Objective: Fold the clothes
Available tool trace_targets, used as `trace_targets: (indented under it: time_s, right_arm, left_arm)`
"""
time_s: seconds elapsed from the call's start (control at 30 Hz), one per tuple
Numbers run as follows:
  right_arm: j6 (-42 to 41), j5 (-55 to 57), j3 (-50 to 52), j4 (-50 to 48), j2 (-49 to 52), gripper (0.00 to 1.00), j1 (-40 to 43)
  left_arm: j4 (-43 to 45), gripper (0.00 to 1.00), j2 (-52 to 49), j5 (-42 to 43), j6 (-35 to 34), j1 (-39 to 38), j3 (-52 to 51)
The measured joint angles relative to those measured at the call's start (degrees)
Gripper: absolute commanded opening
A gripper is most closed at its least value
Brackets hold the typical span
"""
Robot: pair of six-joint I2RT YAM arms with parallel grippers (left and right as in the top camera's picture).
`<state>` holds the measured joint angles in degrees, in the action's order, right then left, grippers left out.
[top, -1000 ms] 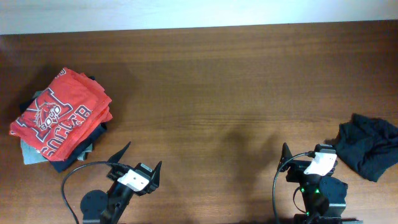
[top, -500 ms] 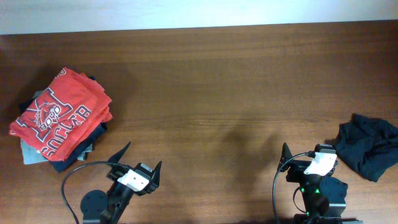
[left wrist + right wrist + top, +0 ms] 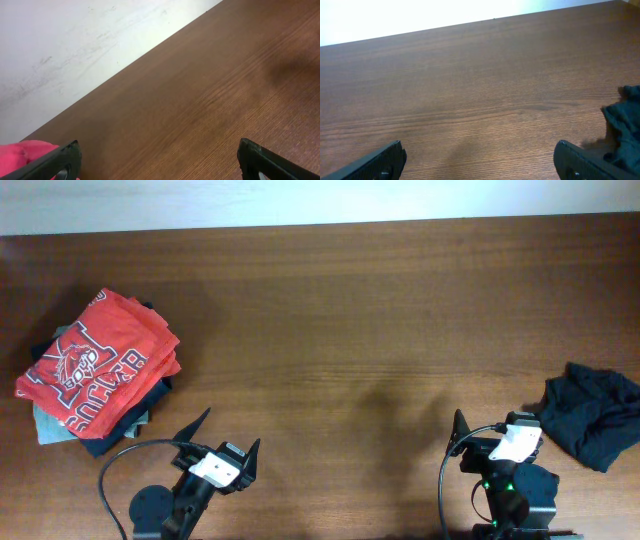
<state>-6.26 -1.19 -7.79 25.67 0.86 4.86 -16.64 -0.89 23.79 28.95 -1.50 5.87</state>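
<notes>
The dark navy-black garment (image 3: 592,415) lies crumpled on the table at the far right; its edge shows at the right of the right wrist view (image 3: 626,125). My right gripper (image 3: 490,430) is open and empty near the front edge, just left of the garment and apart from it; its fingertips (image 3: 480,157) frame bare wood. My left gripper (image 3: 228,432) is open and empty at the front left, far from the garment; its fingertips (image 3: 159,157) span bare wood.
A stack of folded clothes with a red shirt with white lettering (image 3: 98,365) on top sits at the left edge; a bit of red shows in the left wrist view (image 3: 20,152). A white wall (image 3: 75,45) runs behind the wooden table (image 3: 350,340).
</notes>
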Motion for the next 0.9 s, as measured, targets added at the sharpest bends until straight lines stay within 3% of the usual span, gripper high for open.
trace_targets:
  time_s: [0.33, 0.5, 0.63, 0.9]
  right_arm:
    - [-1.03, -1.42, 0.00, -1.31, 0.00, 0.99, 0.00]
    - [-2.73, -9.14, 0.11, -3.08, 0.00, 0.99, 0.00]
    - [-3.15, -18.80, 0.24, -9.79, -0.02, 0.99, 0.00]
    - [-6.58, -26.21, 0.17, -14.86, 0.00, 0.99, 0.00]
  left_arm:
    - [1.60, 0.99, 0.00, 0.37, 0.00, 0.00, -0.07]
    - [3.87, 0.99, 0.00, 3.80, 0.00, 0.00, -0.13]
    - [9.73, 0.99, 0.04, 9.22, -0.57, 0.00, -0.31]
    - [14.88, 0.99, -1.05, 8.20, -13.20, 0.00, 1.22]
